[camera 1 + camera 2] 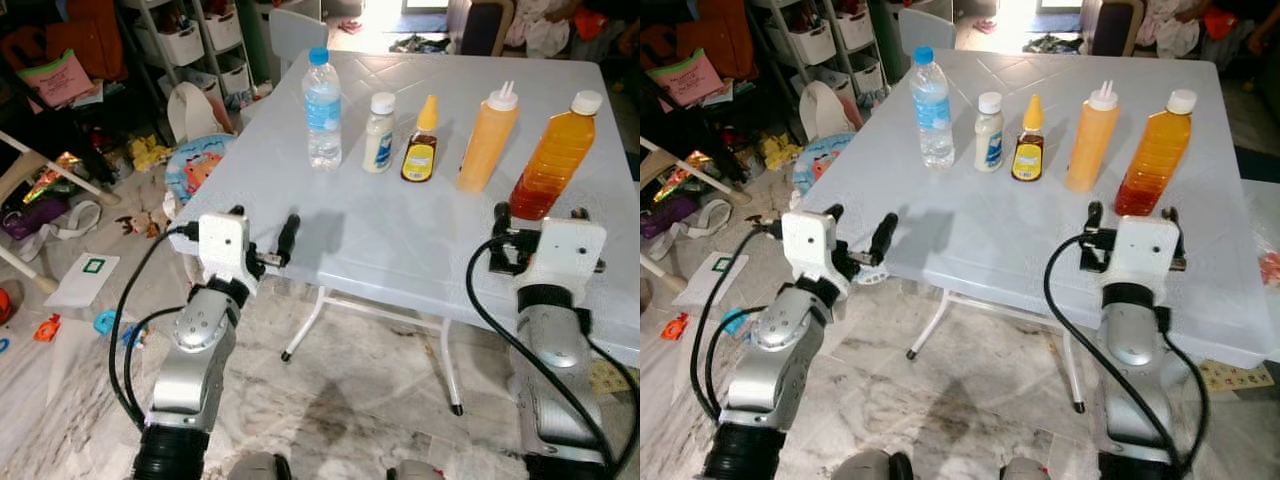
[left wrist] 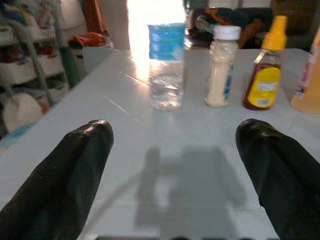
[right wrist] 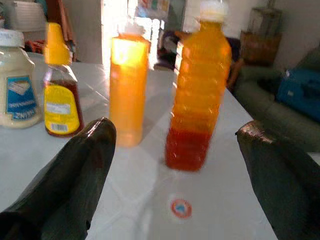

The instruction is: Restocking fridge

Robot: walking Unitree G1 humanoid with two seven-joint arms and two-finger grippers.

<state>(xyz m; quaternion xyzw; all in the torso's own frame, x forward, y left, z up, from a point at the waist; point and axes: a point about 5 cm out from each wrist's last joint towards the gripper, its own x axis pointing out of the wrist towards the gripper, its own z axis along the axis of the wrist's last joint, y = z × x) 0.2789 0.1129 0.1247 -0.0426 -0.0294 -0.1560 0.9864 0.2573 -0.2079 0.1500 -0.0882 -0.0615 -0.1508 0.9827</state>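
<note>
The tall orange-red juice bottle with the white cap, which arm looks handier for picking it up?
Probably the right. The right gripper sits open just in front of the tall orange-red juice bottle, while the left gripper is by the white table's opposite edge.

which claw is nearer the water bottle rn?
Left. The left claw sits at the table's near edge, in front of the water bottle, fingers open. The right claw is far across, in front of the orange-red bottle.

Daylight pours in from the doorway (image 1: 400, 12) behind the bench (image 1: 350, 240), blowing out both wrist views. Bottles throw soft shadows toward the camera. Right wrist picture's blurry, black fingers (image 3: 65, 185) out of focus.
</note>
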